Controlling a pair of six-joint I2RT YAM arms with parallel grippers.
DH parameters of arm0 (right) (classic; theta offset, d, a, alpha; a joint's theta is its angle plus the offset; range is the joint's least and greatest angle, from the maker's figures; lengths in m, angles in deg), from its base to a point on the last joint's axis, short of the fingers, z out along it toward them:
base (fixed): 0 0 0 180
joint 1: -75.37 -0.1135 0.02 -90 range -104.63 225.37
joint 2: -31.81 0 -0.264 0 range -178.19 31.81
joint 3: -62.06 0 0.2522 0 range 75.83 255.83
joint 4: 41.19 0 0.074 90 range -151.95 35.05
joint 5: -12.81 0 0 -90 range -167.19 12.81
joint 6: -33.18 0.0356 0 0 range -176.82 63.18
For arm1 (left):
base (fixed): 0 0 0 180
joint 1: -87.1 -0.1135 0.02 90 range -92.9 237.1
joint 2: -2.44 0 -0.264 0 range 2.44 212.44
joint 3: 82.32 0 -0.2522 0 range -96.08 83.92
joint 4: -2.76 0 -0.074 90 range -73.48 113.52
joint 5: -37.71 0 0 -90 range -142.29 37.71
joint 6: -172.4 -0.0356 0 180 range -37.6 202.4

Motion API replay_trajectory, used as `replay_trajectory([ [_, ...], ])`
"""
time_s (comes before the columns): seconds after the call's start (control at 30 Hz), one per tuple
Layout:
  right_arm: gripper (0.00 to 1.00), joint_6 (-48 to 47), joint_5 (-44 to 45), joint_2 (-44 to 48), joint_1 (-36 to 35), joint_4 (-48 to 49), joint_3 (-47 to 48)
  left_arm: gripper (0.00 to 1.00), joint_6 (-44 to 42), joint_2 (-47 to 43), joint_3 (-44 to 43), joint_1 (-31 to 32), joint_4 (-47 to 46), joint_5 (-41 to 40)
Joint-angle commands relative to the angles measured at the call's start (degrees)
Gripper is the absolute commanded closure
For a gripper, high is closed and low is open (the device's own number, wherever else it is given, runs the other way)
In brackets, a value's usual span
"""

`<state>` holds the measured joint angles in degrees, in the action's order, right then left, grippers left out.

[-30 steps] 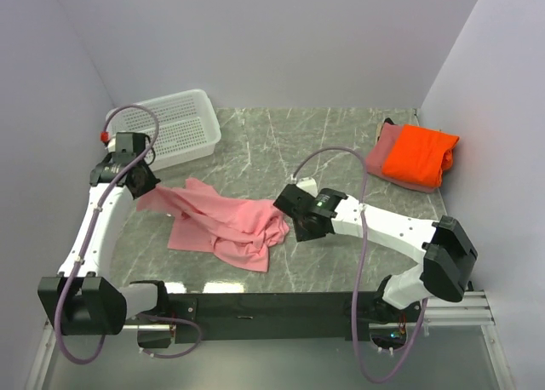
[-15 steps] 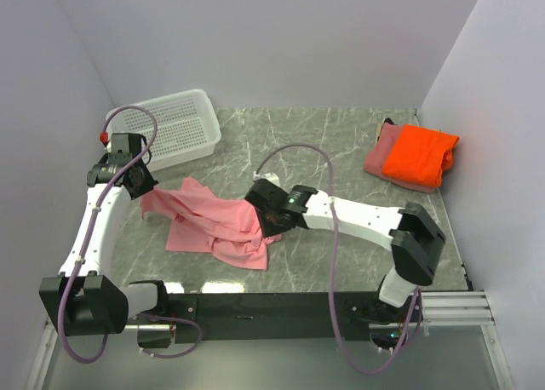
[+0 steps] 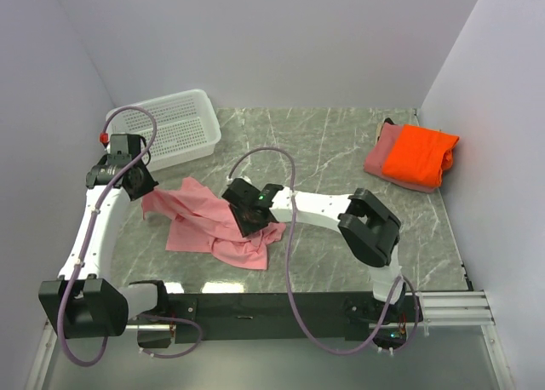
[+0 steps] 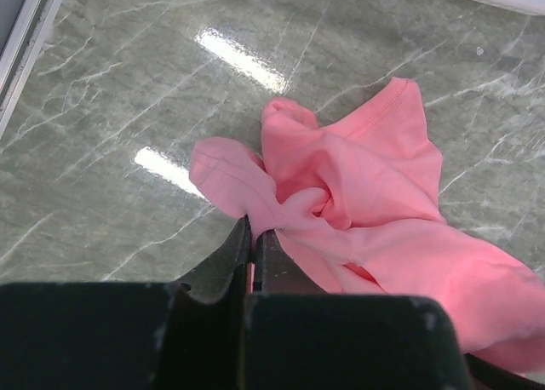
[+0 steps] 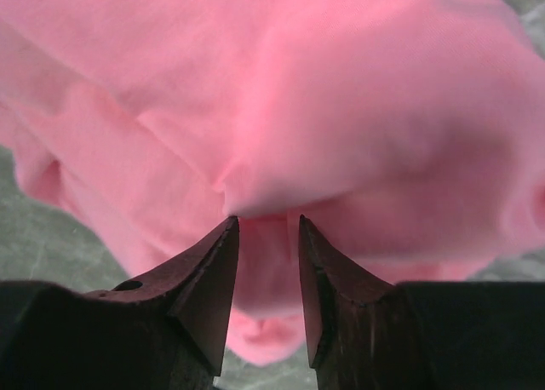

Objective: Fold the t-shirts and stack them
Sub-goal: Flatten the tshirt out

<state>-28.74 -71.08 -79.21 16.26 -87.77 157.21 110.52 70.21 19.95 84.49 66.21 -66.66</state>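
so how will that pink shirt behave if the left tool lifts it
Probably floppy: the pink shirt lies crumpled in soft folds, so it should drape from the left tool. Thin cloth, likely light. It may slide on the glossy table.

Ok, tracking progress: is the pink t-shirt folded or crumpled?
Crumpled: the pink t-shirt lies bunched in uneven wrinkles, one end pinched in the left claw.

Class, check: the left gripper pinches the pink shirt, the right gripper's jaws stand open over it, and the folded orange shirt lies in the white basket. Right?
No. The top view shows the orange shirt on the dusty rose shirt at the far right of the table; the white basket holds neither. The rest stands.
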Motion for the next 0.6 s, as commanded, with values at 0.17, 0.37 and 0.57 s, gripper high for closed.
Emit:
replay_trajectory([
  [0.17, 0.56, -2.1, 1.6, -3.2, 0.0, 0.1, 1.6, 0.99, -0.3, -1.8, -0.4, -0.3, 0.8, 0.7],
  [0.37, 0.72, -0.9, 7.0, -4.6, 0.0, -0.2, 0.4, 0.99, -1.0, -2.4, -0.5, -0.3, 1.5, -0.4],
  [0.57, 1.0, 1.5, 10.7, 0.2, 1.8, -0.6, -3.2, 0.99, -1.5, -3.0, -1.9, -0.7, 2.3, -1.4],
])
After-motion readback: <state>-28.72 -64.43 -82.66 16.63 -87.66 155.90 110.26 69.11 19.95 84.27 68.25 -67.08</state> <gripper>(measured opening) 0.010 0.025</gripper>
